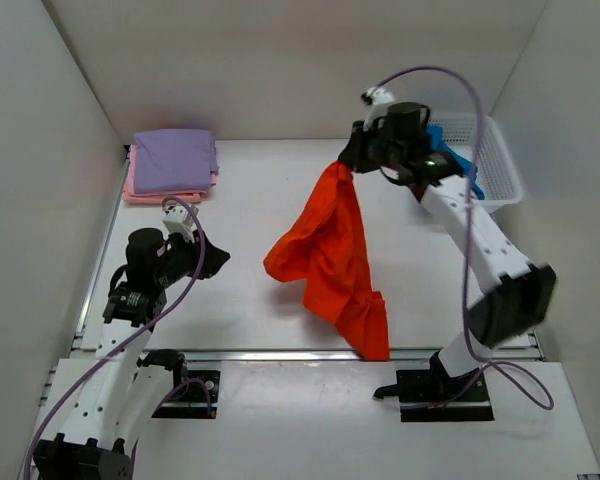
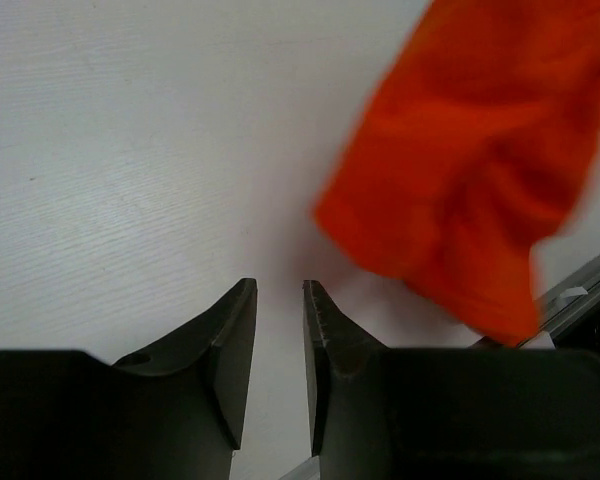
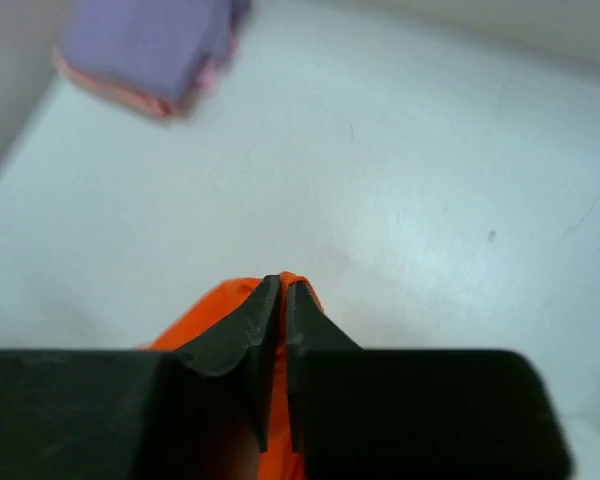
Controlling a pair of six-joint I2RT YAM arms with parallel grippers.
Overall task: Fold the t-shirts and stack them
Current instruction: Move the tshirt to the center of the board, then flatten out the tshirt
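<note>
My right gripper (image 1: 346, 160) is shut on the top edge of the orange-red t-shirt (image 1: 330, 250) and holds it high, so the cloth hangs down to the table's near edge. In the right wrist view the gripper (image 3: 282, 285) has orange cloth (image 3: 205, 310) pinched between its jaws. My left gripper (image 1: 218, 262) is open and empty, well above the table at the left, pointing at the shirt. In the left wrist view the gripper (image 2: 279, 290) has a narrow gap, with the blurred shirt (image 2: 470, 170) ahead to the right. A folded lavender tee (image 1: 175, 158) lies on a pink one (image 1: 150, 194) at the far left.
A white mesh basket (image 1: 495, 160) stands at the far right with blue cloth (image 1: 462, 165) in it, behind my right arm. The folded stack also shows in the right wrist view (image 3: 150, 50). White walls enclose the table on three sides. A metal rail (image 1: 280, 352) runs along the near edge.
</note>
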